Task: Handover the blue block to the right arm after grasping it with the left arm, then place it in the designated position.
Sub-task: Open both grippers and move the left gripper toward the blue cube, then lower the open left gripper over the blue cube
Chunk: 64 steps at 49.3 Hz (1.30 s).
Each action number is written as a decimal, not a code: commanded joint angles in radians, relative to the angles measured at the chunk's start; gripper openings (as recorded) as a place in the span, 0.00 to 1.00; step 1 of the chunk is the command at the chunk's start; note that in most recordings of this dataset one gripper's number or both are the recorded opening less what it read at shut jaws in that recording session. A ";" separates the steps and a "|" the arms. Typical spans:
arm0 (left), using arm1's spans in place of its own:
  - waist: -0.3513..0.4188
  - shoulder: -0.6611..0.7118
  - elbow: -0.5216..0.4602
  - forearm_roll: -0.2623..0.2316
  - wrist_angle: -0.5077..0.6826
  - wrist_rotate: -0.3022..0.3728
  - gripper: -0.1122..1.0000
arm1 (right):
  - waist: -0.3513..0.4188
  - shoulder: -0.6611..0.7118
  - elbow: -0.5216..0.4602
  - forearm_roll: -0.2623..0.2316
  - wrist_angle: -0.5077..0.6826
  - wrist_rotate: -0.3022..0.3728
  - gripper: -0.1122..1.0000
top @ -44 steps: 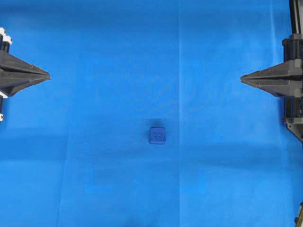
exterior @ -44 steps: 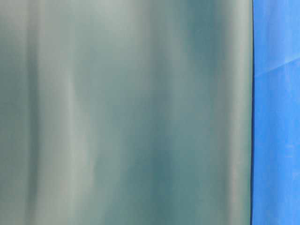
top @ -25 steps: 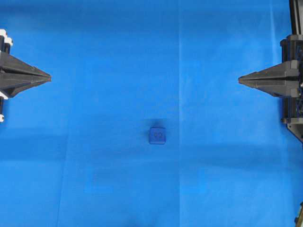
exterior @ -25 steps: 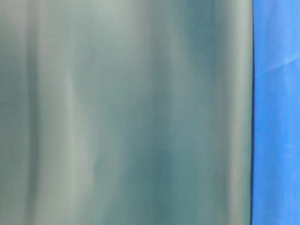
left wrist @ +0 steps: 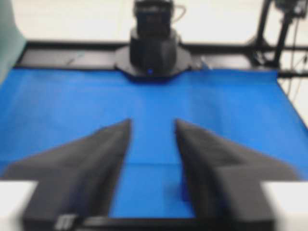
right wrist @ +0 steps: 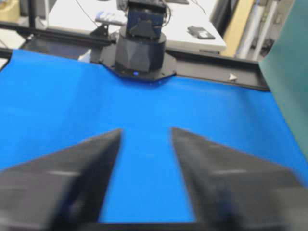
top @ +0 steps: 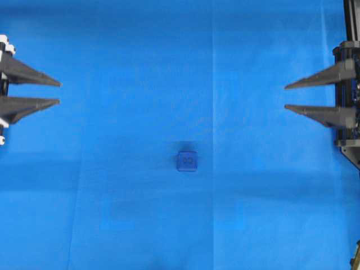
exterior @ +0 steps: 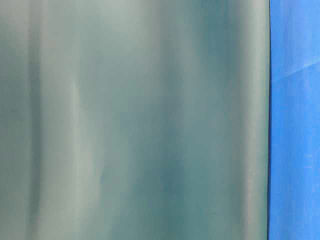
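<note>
The blue block point(top: 187, 161), a small navy cube with a faint mark on top, sits alone on the blue cloth point(top: 140, 56) near the middle of the overhead view. My left gripper point(top: 59, 93) is at the left edge, open and empty, well left of the block and further back. At the right edge my right gripper point(top: 285, 97) is also open and empty. The left wrist view shows the left gripper point(left wrist: 152, 121) with cloth between its fingers and a dark blue sliver point(left wrist: 184, 190) by the right finger, probably the block. In its own view the right gripper point(right wrist: 145, 130) frames only cloth.
Each wrist view faces the other arm's black base point(left wrist: 153, 48) point(right wrist: 139, 53) across the cloth. A blurred teal-grey surface point(exterior: 135, 120) fills most of the table-level view, leaving a strip of cloth point(exterior: 295, 125) at the right. A green panel point(right wrist: 291, 72) stands along the back.
Both grippers have gone from shut, fingertips together, to open with a clear gap. The arms and the block have stayed in place.
</note>
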 commanded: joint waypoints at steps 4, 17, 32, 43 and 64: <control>0.000 0.009 -0.009 0.003 -0.011 0.009 0.74 | -0.026 0.012 -0.021 0.008 0.000 0.002 0.83; 0.000 0.009 -0.008 0.003 -0.006 0.003 0.92 | -0.038 0.015 -0.023 0.009 -0.003 0.002 0.97; -0.026 0.057 -0.015 0.002 -0.060 -0.002 0.92 | -0.040 0.018 -0.021 0.009 -0.005 0.002 0.97; -0.044 0.213 -0.054 0.002 -0.170 -0.002 0.92 | -0.038 0.029 -0.021 0.009 -0.006 0.002 0.97; -0.064 0.584 -0.270 0.002 -0.270 -0.002 0.92 | -0.040 0.038 -0.021 0.018 -0.008 0.003 0.97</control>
